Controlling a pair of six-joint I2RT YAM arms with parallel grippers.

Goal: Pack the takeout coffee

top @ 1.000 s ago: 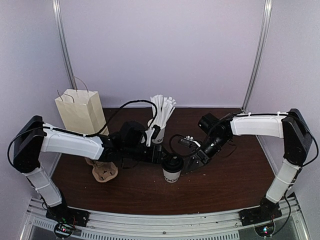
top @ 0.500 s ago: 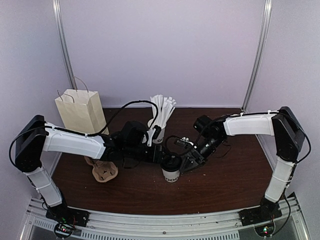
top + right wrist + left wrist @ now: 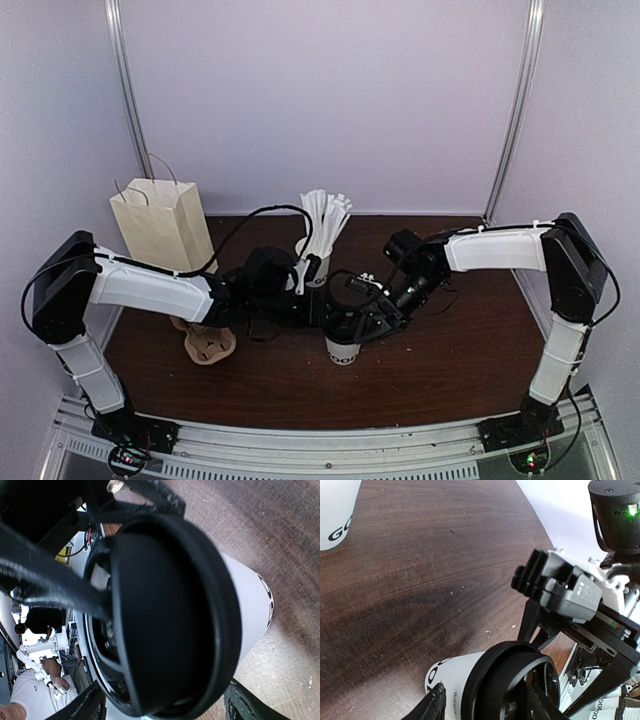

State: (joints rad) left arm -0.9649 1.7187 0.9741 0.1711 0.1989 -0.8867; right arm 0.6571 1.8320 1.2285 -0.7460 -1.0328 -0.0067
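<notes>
The takeout coffee cup [image 3: 343, 350] stands mid-table, white with dark letters, with its black lid [image 3: 343, 325] on top. My left gripper [image 3: 322, 318] reaches it from the left. In the left wrist view its fingers [image 3: 432, 705] sit one over the lid's top and one by the cup's wall, below the rim, and seem closed on it. My right gripper [image 3: 362, 322] comes from the right, open. In the right wrist view its fingertips [image 3: 87, 705] stand wide to either side of the lid [image 3: 170, 615], with the cup's wall [image 3: 250, 610] behind.
A tan paper bag [image 3: 160, 222] stands at the back left. The brown pulp cup tray [image 3: 208, 345] lies under my left arm. A second white cup [image 3: 315, 268] with tall white sticks [image 3: 325, 215] stands just behind the coffee, and shows in the left wrist view [image 3: 332, 515].
My right gripper has moved left, from beside the cup to around its lid. My left gripper and the cup have hardly moved.
</notes>
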